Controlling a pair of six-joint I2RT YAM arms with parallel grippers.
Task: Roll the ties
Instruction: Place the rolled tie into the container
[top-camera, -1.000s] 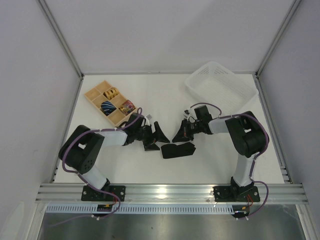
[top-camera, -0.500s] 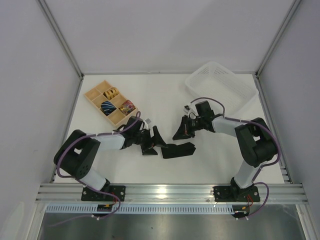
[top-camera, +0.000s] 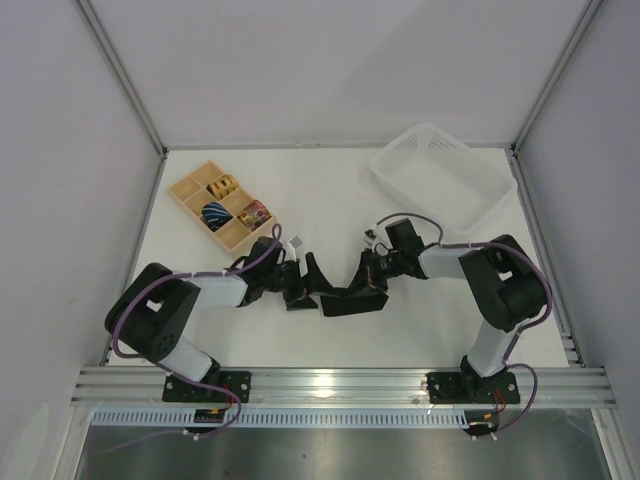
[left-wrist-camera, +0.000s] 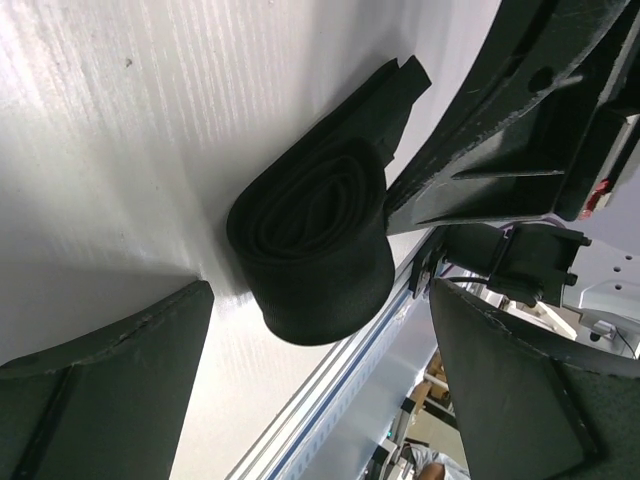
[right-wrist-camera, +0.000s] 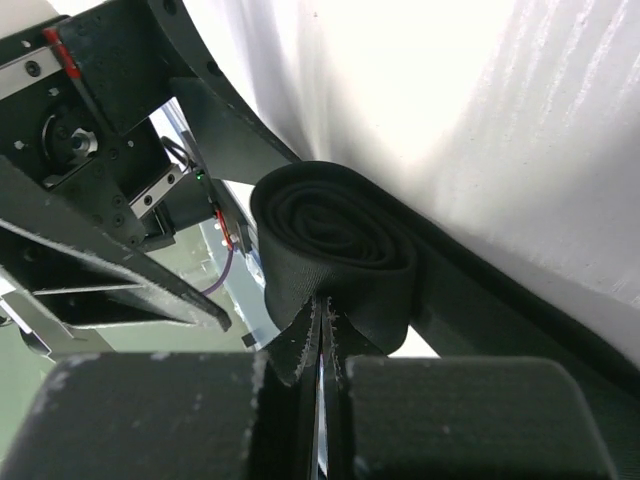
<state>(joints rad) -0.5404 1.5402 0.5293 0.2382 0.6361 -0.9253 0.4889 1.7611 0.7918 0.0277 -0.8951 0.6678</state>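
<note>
A black tie lies on the white table, mostly wound into a coil with a flat tail trailing off. My left gripper is open, its fingertips standing wide on either side of the coil's near end without touching it. From the opposite side my right gripper is shut, its joined tips pressed against the coil's outer wrap with no fabric visible between them. Seen from above, the left gripper and right gripper meet over the tie near the table's middle.
A wooden compartment tray at the back left holds rolled ties in gold, blue and red. A white mesh basket stands at the back right. An aluminium rail runs along the near edge.
My right gripper has come nearer, onto the coil. My left gripper has opened a little wider.
</note>
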